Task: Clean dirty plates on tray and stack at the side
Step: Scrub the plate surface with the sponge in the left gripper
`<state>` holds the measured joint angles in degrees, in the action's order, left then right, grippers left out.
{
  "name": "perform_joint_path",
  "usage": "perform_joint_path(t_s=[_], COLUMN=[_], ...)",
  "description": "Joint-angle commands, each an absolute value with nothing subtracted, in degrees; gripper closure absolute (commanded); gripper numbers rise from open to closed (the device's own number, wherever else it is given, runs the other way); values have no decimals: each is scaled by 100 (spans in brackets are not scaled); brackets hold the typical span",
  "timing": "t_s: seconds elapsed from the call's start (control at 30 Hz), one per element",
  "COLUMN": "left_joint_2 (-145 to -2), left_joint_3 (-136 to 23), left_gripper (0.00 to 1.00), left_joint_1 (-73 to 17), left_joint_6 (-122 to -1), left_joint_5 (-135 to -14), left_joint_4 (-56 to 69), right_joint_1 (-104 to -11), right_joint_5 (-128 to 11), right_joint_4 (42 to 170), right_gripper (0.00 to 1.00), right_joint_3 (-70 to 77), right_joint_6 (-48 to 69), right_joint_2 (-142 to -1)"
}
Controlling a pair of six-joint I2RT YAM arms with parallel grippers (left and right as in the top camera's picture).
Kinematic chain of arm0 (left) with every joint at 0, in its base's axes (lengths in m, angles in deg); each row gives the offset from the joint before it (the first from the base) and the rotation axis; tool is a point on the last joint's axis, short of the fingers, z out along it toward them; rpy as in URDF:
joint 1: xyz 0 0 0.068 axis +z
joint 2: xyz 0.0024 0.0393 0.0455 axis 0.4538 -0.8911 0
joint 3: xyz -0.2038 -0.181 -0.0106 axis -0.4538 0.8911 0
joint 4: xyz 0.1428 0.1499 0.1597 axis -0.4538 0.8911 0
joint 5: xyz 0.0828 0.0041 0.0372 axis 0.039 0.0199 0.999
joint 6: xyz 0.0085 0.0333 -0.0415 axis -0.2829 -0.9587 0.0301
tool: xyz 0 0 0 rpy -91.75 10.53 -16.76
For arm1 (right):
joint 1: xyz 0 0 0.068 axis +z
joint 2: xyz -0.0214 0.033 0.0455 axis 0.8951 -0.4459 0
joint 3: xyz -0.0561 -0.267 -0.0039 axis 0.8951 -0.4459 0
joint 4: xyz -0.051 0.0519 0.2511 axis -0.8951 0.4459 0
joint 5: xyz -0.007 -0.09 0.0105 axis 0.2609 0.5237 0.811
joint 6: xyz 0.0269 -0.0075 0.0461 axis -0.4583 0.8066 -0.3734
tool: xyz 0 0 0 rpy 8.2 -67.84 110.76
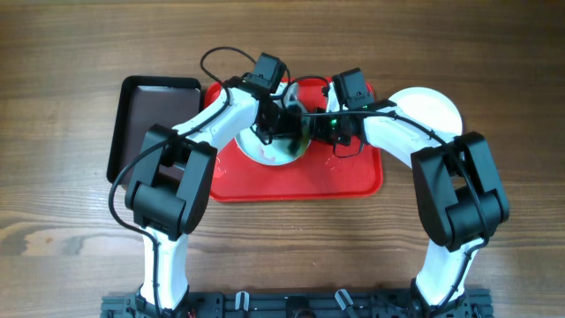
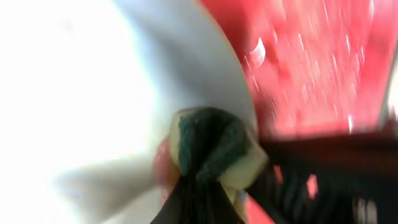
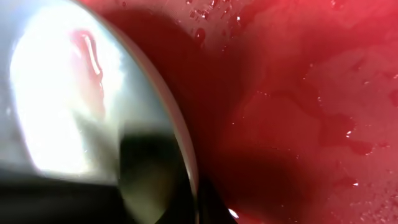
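Note:
A white plate point(image 1: 269, 152) is on the red tray point(image 1: 353, 177), between my two grippers. My left gripper point(image 1: 279, 117) is shut on a green and yellow sponge point(image 2: 214, 149), which presses on the plate's point(image 2: 93, 93) face near its edge; the fingers point(image 2: 199, 199) show dark at the bottom of the left wrist view. My right gripper point(image 1: 311, 129) is shut on the plate's rim point(image 3: 189, 180), seen edge-on in the right wrist view. The plate point(image 3: 56, 106) carries a thin red streak point(image 3: 87, 50). Water drops lie on the tray point(image 3: 311, 93).
Another white plate point(image 1: 437, 106) lies on the wooden table just right of the tray, partly under my right arm. A dark brown, black-rimmed tray point(image 1: 146, 115) sits against the red tray's left side. Both arms cross over the red tray.

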<state>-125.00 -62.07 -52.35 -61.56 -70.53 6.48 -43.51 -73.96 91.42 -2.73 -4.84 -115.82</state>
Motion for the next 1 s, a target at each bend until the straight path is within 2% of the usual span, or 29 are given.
perform_joint_path(t_s=[0.0,0.23,0.4,0.63,0.8,0.97], left_joint_2=[-12587,-12587,-12587,-12587,-12587,-12587], left_joint_3=[-6220,-6220,-6220,-6220,-6220,-6218], left_gripper=[96,96,96,96,96,96], left_joint_1=[-4923,-4466,-4217,-4031,-4050,-4201], left_joint_6=[-5125,-5035,-4734,-5177,-6950,-8023], left_joint_5=[-5318,-4061,-4061,-4905,-6785,-7268], left_joint_4=[366,517,1413,2910,3151,3256], right_joint_1=[-4211,-4211,-4211,-4211,-4213,-4213], right_joint_5=[-7619,-7617,-7612,-7614,-7614,-7614], right_joint_4=[9267,9262,9262,9262,9262,9264], right_gripper=[96,96,96,96,96,96], right_joint_3=[-338,-338,-338,-338,-338,-338], right_joint_6=[-484,-484,-487,-487,-487,-487], right_joint_2=[-11862,-11862,-11862,-11862,-11862,-11862])
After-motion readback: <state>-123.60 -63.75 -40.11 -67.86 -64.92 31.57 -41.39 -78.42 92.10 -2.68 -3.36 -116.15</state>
